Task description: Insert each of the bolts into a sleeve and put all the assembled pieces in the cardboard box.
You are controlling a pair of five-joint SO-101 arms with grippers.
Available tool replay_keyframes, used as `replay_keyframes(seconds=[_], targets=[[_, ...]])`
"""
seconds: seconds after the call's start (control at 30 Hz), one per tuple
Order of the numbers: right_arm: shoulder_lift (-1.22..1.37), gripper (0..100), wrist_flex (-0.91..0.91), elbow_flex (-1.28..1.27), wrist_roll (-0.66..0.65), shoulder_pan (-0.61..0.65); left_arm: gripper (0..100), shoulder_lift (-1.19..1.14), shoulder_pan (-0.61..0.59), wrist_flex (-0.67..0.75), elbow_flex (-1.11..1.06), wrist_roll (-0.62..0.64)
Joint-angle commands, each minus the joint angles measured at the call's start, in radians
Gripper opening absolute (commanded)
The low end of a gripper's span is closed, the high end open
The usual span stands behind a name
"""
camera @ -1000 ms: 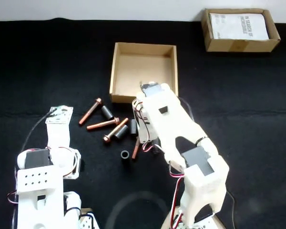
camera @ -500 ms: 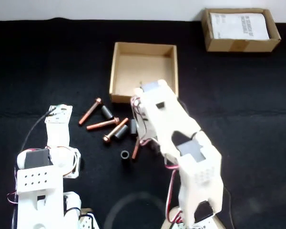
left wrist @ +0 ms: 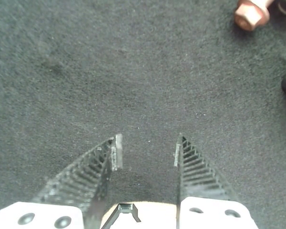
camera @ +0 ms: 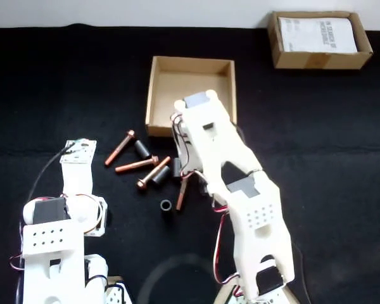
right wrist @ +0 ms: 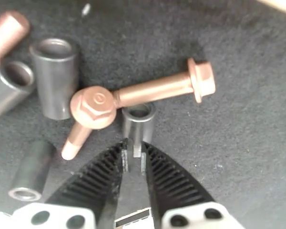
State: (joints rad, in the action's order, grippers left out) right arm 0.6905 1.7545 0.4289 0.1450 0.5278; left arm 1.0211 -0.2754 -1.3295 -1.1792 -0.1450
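On the black table (camera: 316, 158) near the cardboard box (camera: 193, 59), my right gripper (right wrist: 133, 160) seems nearly closed just above a sleeve (right wrist: 138, 121) that points straight ahead. My left gripper (left wrist: 146, 152), fingers apart, waits farther from the box.

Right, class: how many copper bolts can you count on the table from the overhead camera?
4. One bolt lies farthest left, a second and third beside it, a fourth at the right arm's edge; that arm may hide more.

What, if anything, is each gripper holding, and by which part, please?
The right gripper holds nothing, with a grey sleeve just beyond its fingertips; the left gripper is open, holding nothing.
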Motion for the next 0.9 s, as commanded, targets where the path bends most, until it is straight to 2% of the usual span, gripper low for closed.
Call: replay_keyframes(seconds=[0.0, 0.1, 0.33, 0.5, 0.73, 0.87], targets=[[-0.047, 0.8, 0.005, 0.033, -0.012, -0.021, 12, 0.005, -0.013, 0.009, 0.007, -0.005], [-0.122, 0.8, 0.005, 0.035, -0.012, -0.027, 1, 0.005, -0.008, 0.009, 0.012, -0.005], [-0.309, 0.8, 0.005, 0.031, -0.012, -0.027, 1, 0.001, -0.008, 0.002, 0.096, 0.0], [-0.344, 0.8, 0.005, -0.005, -0.015, -0.03, 1, 0.001, -0.008, 0.0, 0.143, -0.002], [-0.34, 0.9, -0.018, -0.145, -0.012, -0.031, 18, 0.001, -0.013, -0.074, 0.14, 0.002], [-0.341, 1.9, -0.074, -0.217, -0.015, -0.027, 18, 0.001, -0.013, -0.075, 0.14, 0.002]])
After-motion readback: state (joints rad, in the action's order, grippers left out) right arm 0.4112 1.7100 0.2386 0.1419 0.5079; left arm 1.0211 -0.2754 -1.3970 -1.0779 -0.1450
